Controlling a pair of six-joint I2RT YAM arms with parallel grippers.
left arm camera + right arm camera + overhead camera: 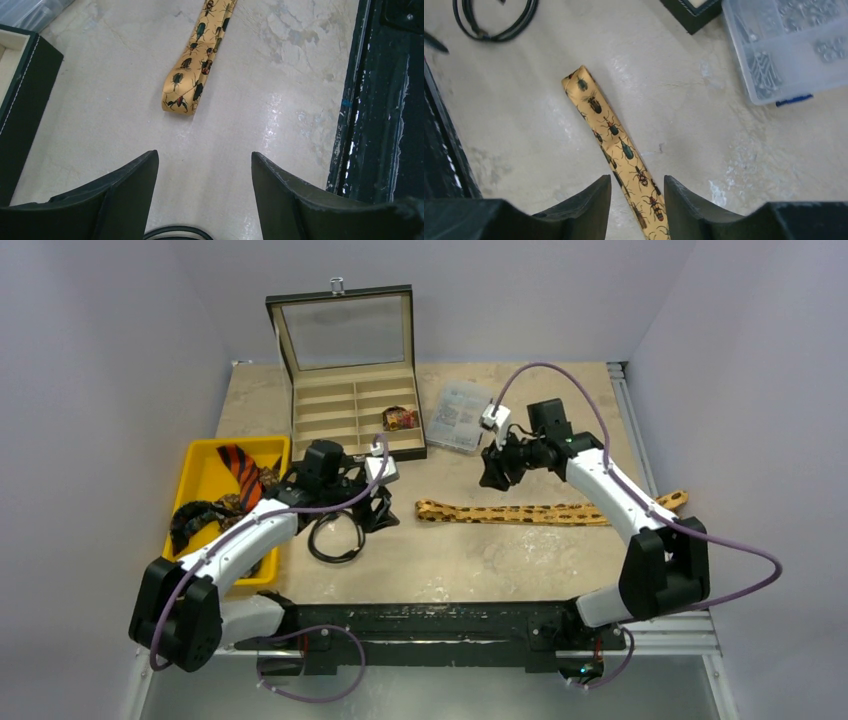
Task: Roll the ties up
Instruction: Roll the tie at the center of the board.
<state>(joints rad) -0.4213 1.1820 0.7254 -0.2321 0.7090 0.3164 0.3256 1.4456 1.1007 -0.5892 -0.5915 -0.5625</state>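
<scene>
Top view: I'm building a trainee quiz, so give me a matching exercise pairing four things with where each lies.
1 gold tie
2 orange tie
3 rolled tie
4 cable

A in the yellow tray
B in the case
C stretched flat on the table
D coiled right of the tray

Pairs: 1-C, 2-A, 3-B, 4-D

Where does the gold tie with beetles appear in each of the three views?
Top external: the gold tie lies flat, right of centre.
Left wrist: the tie is at upper middle, folded end lowest.
Right wrist: the tie runs diagonally from centre to the bottom edge.
Shared landmark: the dark box.
</scene>
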